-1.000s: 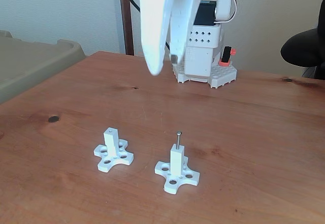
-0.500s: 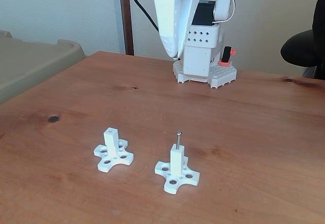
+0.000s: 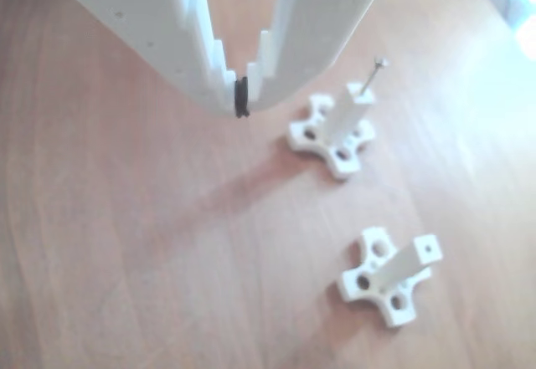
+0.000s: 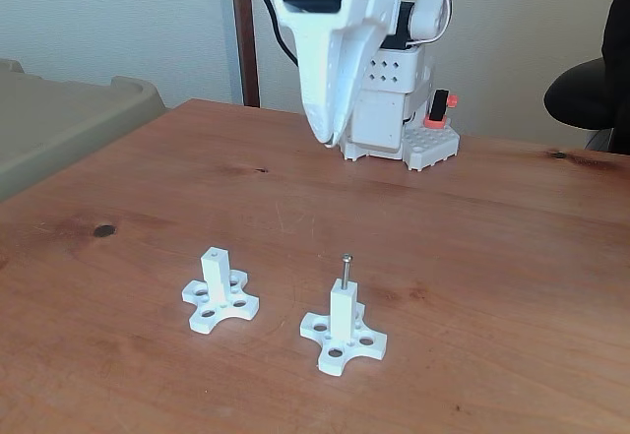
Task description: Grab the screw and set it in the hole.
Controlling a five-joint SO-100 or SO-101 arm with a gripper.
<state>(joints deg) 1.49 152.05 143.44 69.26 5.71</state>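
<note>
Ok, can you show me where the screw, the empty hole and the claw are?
screw [image 4: 346, 269]: fixed view, on its shaft above the right post.
hole [image 4: 215, 252]: fixed view, on the left post's top face.
claw [image 3: 241, 99]: other view, at the closed tips.

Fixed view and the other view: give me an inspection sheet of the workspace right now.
Surface: brown wooden table, dark knot.
Job's things: screw upright in the right post, head raised; left post, its hole unfilled.
Clutter: nothing seen.
Claw: claw shut, holding nothing, above the table near the arm base.
Cables: black cable behind the arm.
Surroundings: beige bin, black chair, pale wall.
</note>
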